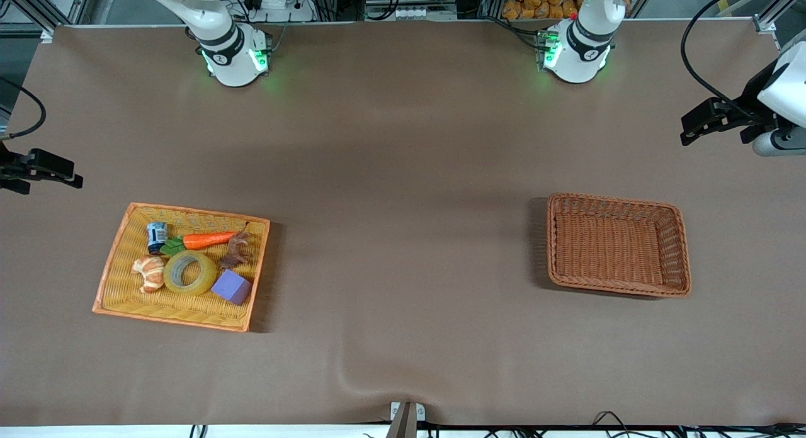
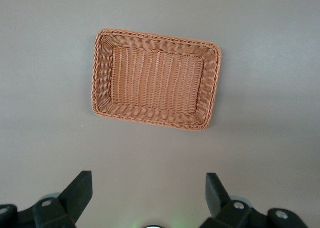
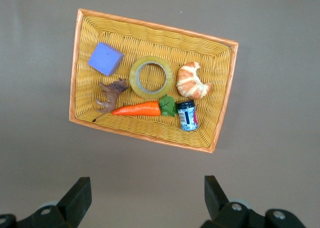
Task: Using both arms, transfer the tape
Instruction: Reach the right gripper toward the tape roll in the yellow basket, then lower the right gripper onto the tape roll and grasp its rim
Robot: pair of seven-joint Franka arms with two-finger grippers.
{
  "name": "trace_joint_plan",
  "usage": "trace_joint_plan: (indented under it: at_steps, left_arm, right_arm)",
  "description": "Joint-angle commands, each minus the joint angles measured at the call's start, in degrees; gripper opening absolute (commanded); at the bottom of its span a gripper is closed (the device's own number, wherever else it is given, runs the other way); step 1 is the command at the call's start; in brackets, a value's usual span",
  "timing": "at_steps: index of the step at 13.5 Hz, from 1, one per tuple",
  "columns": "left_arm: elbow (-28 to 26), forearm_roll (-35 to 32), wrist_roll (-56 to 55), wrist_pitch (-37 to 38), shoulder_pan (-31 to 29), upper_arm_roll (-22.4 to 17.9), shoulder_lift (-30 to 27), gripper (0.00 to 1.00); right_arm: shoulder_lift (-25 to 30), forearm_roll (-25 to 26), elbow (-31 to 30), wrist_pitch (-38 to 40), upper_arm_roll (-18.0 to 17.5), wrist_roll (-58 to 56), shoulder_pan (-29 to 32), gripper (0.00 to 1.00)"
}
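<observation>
The tape (image 1: 190, 290), a translucent yellowish ring, lies flat in the middle of an orange-rimmed yellow wicker tray (image 1: 189, 210) toward the right arm's end of the table. It also shows in the right wrist view (image 3: 170, 78). My right gripper (image 1: 70, 179) hangs open and empty, high over the table's edge at that end, apart from the tray; its jaws stand wide in the right wrist view (image 3: 147, 188). My left gripper (image 1: 689, 131) hangs open and empty, high over the left arm's end of the table; its jaws stand wide in the left wrist view (image 2: 149, 188).
An empty brown wicker basket (image 1: 614, 202) sits toward the left arm's end and shows in the left wrist view (image 2: 156, 37). Around the tape lie a purple cube (image 1: 232, 287), a croissant (image 1: 150, 272), a carrot (image 1: 208, 240), a small jar (image 1: 156, 235) and a brown toy animal (image 1: 237, 252).
</observation>
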State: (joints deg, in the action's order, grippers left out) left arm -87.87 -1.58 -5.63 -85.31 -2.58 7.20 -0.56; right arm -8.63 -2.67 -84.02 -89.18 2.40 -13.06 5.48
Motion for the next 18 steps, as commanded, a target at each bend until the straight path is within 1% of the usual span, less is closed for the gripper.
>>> trace_joint_plan:
  at_steps: [1,7,9,12,14,16,18]
  left_arm:
    - [0.42,-1.23,0.0,0.32,-0.23,0.19,-0.06,1.0]
    - [0.77,-0.88,0.35,0.32,-0.93,0.19,0.38,1.0]
    - [0.77,-0.79,0.35,0.32,-1.02,0.19,0.64,1.0]
    - [0.77,-0.71,0.35,0.32,-1.02,0.19,0.73,1.0]
    - [0.68,-0.71,0.44,0.32,-1.02,0.19,0.73,1.0]
    - [0.68,-0.71,0.53,0.32,-1.02,0.19,0.73,1.0]
    - [0.68,-0.71,0.62,0.32,-1.02,0.19,0.73,1.0]
  right_arm:
    - [-0.24,-0.05,0.61,0.32,-0.03,0.76,-0.21,1.0]
    - [-0.24,-0.14,0.26,0.32,-0.03,1.19,-0.21,1.0]
    - [-0.94,-0.49,-1.67,-1.33,-0.12,1.28,-0.82,1.0]
    - [-2.53,-0.58,-7.72,-8.44,-0.12,1.28,-4.33,1.0]
    - [-4.72,-0.84,-12.29,-16.07,-0.2,1.28,-5.47,1.0]
    - [-9.18,-0.84,-13.63,-22.76,-0.2,0.85,-6.71,1.0]
    - [-12.71,-0.84,-13.54,-26.29,-0.2,0.5,-7.5,1.0]
